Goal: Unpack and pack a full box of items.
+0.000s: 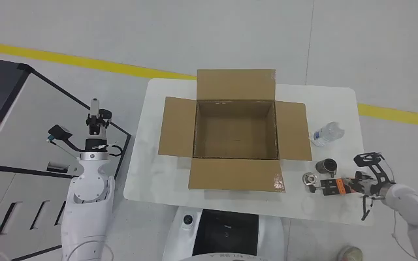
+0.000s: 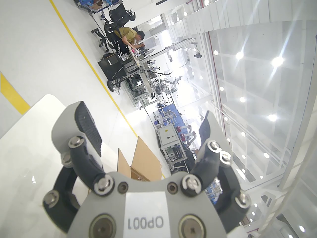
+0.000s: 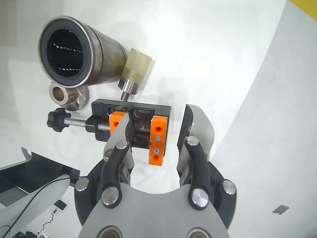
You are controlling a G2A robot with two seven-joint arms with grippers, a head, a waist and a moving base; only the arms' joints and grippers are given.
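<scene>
Straddling the vise point(image 3: 143, 110) with our spread right gripper point(image 3: 157, 115), we find its long axis running finger to finger; left gripper point(image 2: 146, 115), also spread, sits far off.

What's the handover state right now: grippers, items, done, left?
Left gripper: open, empty, off the left edge of the table, pointing upward.
Right gripper: open over the black-and-orange clamp, not closed on it.
Box: mid-table, flaps out, looks empty.
Right of the box, on the table: bottle lying down, steel cylinder, flanged bushing, capped stud, clamp.
Done: unpacking, apparently.
Left: pack all five back, probably clamp first.
</scene>
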